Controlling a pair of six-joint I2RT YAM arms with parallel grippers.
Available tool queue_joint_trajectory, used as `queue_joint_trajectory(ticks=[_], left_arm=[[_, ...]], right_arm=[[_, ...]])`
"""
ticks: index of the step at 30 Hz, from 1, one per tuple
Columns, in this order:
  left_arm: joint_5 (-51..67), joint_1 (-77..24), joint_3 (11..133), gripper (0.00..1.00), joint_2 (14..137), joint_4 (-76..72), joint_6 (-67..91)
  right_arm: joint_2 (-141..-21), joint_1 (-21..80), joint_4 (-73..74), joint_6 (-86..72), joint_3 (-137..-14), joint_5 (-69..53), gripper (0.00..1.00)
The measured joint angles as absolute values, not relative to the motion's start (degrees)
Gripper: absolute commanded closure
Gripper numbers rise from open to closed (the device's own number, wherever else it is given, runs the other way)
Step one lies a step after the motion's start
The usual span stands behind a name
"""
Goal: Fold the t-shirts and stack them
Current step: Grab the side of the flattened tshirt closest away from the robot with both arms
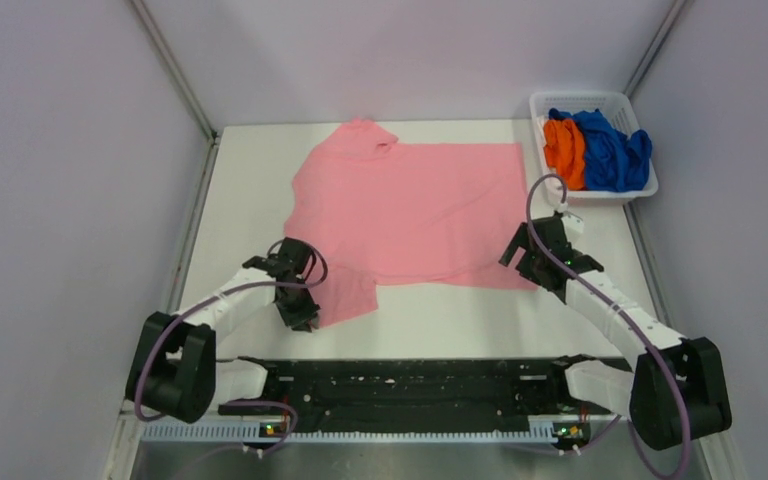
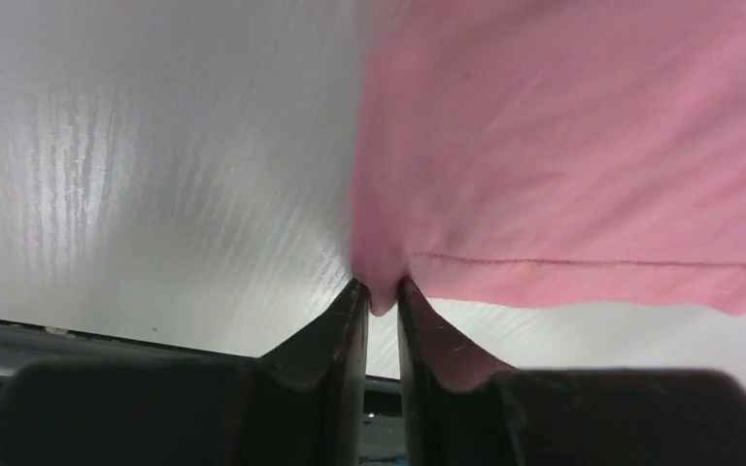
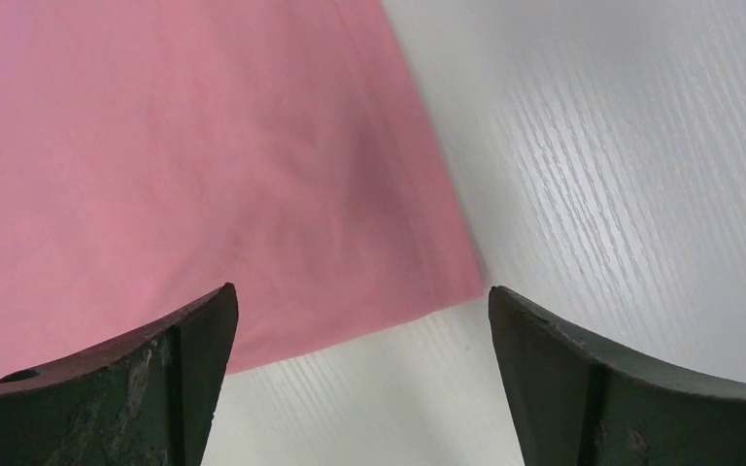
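white worktop [image 1: 440, 320] carries the pink t-shirt [image 1: 410, 210], spread flat across the middle, one sleeve at the near left. white basket [image 1: 600, 197] at the far right corner holds the blue t-shirt [image 1: 610, 150] and the orange t-shirt [image 1: 564, 150], bunched side by side. left jaws narrow, pinching that sleeve's hem on the pink t-shirt. right jaws wide, low over its near right corner, corner edge between them.
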State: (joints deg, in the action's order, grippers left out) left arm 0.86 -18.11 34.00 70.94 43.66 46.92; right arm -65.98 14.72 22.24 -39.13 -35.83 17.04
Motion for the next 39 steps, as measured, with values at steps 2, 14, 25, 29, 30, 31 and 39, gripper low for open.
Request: queue_joint_trajectory(ticks=[2, 14, 25, 29, 30, 31, 39], left_arm=[[0.8, -18.1, 35.3, 1.00, 73.3, 43.1, 46.9], [5.4, -18.1, 33.9, 1.00, 72.1, 36.6, 45.7], [8.0, -18.3, 31.7, 1.00, 69.1, 38.3, 45.1], [8.6, -18.7, 30.2, 1.00, 66.9, 39.9, 45.5], [8.8, -18.8, 29.8, 1.00, 66.1, 40.4, 45.6], [8.9, -18.8, 29.3, 1.00, 65.2, 40.9, 45.8], [11.5, -19.6, 27.1, 1.00, 59.3, 44.4, 47.7]], right_arm=[[-63.2, 14.7, 23.2, -39.9, -34.3, 17.2, 0.04], [-54.1, 14.6, 31.9, -49.9, -28.0, 18.2, 0.31], [-64.7, 14.5, 18.7, -52.2, -26.1, 17.9, 0.64], [-65.9, 14.5, 15.5, -52.5, -25.8, 18.3, 0.76], [-66.4, 14.5, 14.9, -52.6, -25.8, 18.5, 0.79], [-66.9, 14.5, 14.1, -52.7, -25.9, 18.7, 0.82], [-66.2, 14.5, 15.1, -53.2, -25.5, 19.2, 1.00]])
